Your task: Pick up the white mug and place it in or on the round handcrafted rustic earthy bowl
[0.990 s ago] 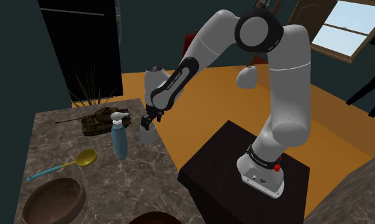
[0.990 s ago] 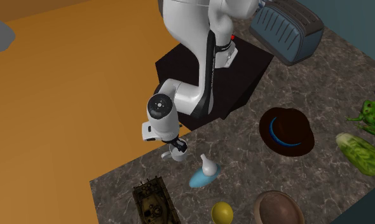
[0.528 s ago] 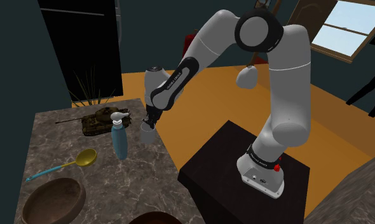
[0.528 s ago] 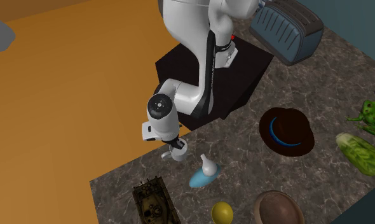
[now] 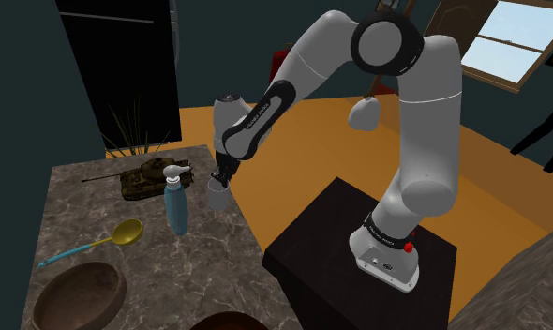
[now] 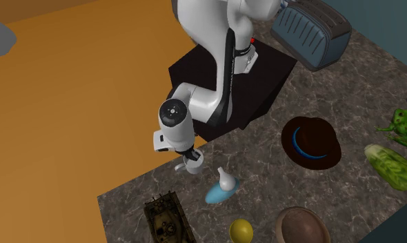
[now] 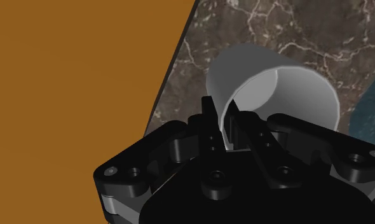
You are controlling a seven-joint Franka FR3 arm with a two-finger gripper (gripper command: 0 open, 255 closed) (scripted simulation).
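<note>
A pale grey-white mug (image 5: 216,196) stands upright on the marble counter near its edge, beside a blue bottle. My black gripper (image 5: 220,179) comes down on it from above. In the wrist view the gripper (image 7: 229,124) is shut on the mug (image 7: 269,95), one finger inside the rim and one outside, pinching the wall. The second exterior view shows the mug (image 6: 194,165) under the gripper (image 6: 190,157), close to the counter's edge. The round brown bowl (image 5: 78,294) sits at the counter's near corner, well away from the mug; it is the bowl (image 6: 302,226) at that view's lower edge.
A blue bottle (image 5: 176,205) stands right next to the mug, with a toy tank (image 5: 151,177) behind and a yellow spoon (image 5: 125,232) nearer the bowl. A dark hat (image 6: 311,141), a toaster (image 6: 310,24), a green frog (image 6: 401,127) and a lettuce (image 6: 391,166) lie farther along the counter.
The fingers stood apart over the mug's rim a second ago and have closed on its wall. The arm and the mug have barely shifted.
</note>
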